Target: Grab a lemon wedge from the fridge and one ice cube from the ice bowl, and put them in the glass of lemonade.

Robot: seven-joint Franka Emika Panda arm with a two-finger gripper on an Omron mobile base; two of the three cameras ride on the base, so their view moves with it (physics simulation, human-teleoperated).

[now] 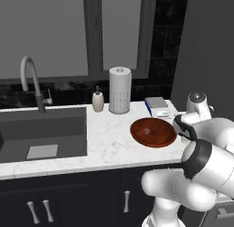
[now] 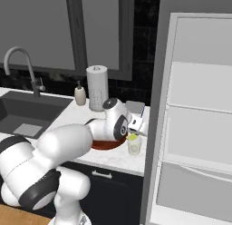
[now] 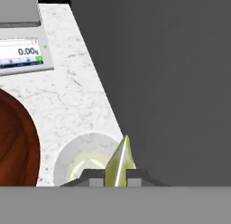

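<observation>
Gripper (image 3: 116,175) pinching lemon wedge (image 3: 119,162) above glass of lemonade (image 3: 85,162); ice bowl (image 3: 18,146) cut off, beside scale (image 3: 22,51).

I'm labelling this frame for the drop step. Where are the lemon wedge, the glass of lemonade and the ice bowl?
lemon wedge (image 3: 119,163): hand view, its yellow-green body between the fingertips.
glass of lemonade (image 2: 134,145): right base view, its clear side wall.
ice bowl (image 1: 153,132): left base view, its reddish-brown inner floor.
</observation>
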